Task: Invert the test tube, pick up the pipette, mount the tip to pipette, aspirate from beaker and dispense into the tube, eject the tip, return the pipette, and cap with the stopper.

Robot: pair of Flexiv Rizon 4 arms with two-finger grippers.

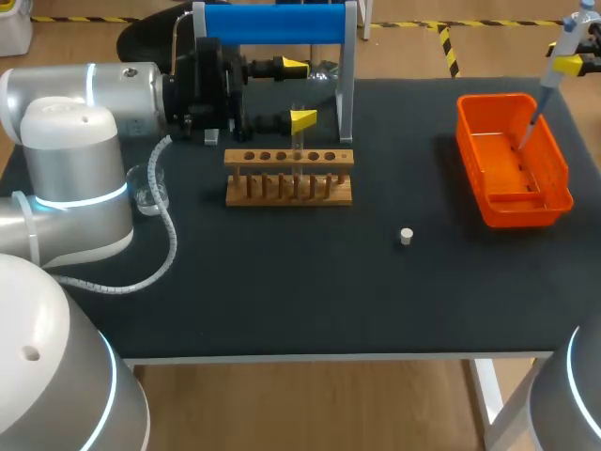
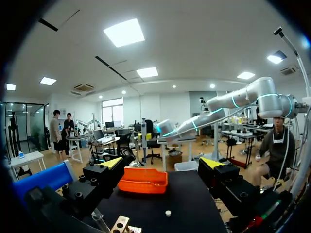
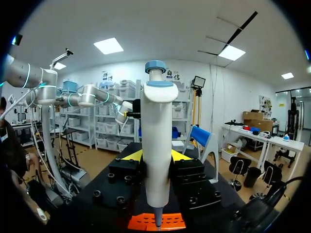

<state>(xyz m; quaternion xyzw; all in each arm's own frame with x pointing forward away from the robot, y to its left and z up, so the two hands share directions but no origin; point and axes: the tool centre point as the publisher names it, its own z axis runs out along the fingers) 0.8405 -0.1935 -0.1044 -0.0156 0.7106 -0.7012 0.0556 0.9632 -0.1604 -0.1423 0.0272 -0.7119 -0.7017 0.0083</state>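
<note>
My right gripper [image 1: 575, 62] is shut on the white pipette [image 1: 549, 89] at the table's far right. The pipette [image 3: 158, 145] stands upright between the yellow fingertips [image 3: 132, 155], its thin lower end pointing down into the orange bin [image 1: 512, 160]. My left gripper [image 1: 296, 94] is open behind the wooden rack [image 1: 288, 178], its fingers apart with nothing between them. A clear test tube [image 1: 298, 141] stands in the rack just in front of the lower fingertip. The small white stopper [image 1: 406, 236] lies on the mat. A glass beaker [image 1: 148, 188] sits beside my left arm.
A blue pipette stand [image 1: 272, 23] rises behind the rack, close to my left gripper. In the left wrist view the orange bin [image 2: 143, 179] and the stopper [image 2: 168, 212] lie ahead of the open gripper [image 2: 163, 165]. A coiled cable [image 1: 169, 235] hangs from the left arm onto the mat.
</note>
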